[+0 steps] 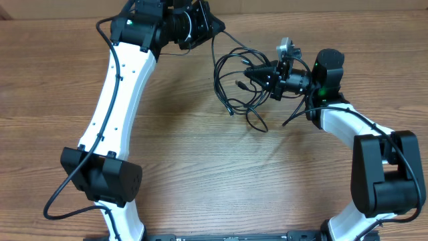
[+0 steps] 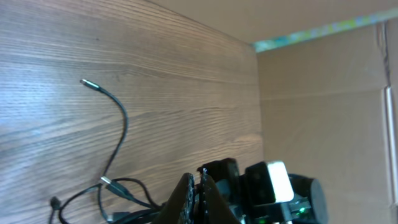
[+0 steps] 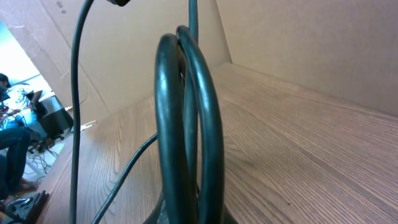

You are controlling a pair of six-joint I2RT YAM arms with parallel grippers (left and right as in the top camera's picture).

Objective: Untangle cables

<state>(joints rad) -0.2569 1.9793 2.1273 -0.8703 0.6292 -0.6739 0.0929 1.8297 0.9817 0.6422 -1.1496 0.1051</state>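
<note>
Your right gripper (image 1: 259, 72) is clamped on the looped cables (image 1: 231, 84). Your left gripper (image 1: 218, 31), fingers pressed together, pinches one strand from that tangle. Beneath is the wood-grain table (image 1: 200, 167), walled by cardboard (image 2: 323, 93), with people (image 3: 12, 149) sitting beyond.

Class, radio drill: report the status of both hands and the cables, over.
Left hand shut on a strand of the cables. Right hand shut on tangled loops. Nothing in the way.
</note>
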